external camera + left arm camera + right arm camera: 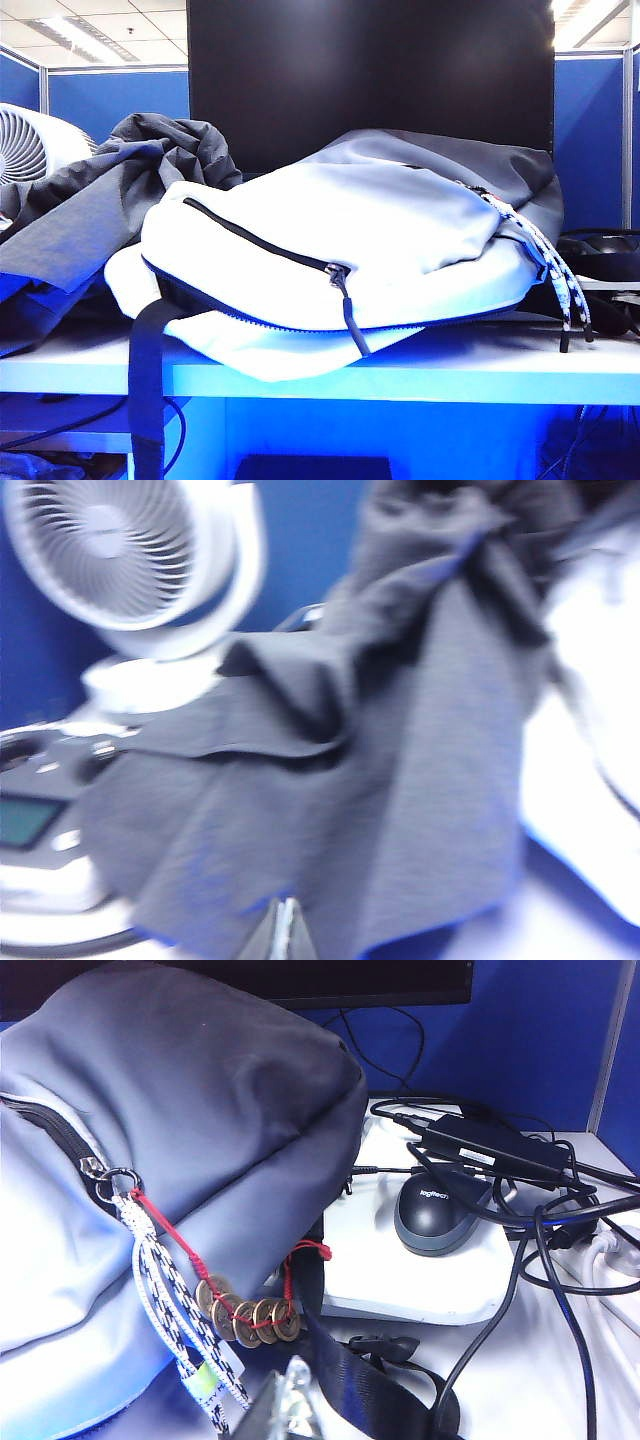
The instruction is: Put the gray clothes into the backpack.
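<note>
Room: blue partition walls and a large black panel (pixel 370 75) stand behind a white bench (pixel 480 365)
Backpack: the backpack (pixel 350 235) lies on its side across the middle of the bench, gray top panel toward the right, front zipper (pixel 262 240) shut, black strap (pixel 150 380) hanging over the bench edge
Cord: a black-and-white braided cord (pixel 165 1290) hangs from a zipper ring, with a red string of coins (pixel 250 1320) beside it
Clothes: the gray clothes (pixel 110 200) lie heaped to the left of the backpack, touching it and outside it
Fan: a white round fan (pixel 130 560) stands behind the clothes at far left
Right side clutter: a dark mouse (pixel 440 1210) on a white pad (pixel 400 1280), a black power brick (pixel 490 1145) and tangled cables (pixel 560 1240) lie just beside the backpack's top
Left hand: the left hand (pixel 285 935) shows only its tips, jaws closed together, holding nothing, low in front of the clothes
Right hand: the right hand (pixel 290 1405) is likewise closed and empty, near the cord and strap
</note>
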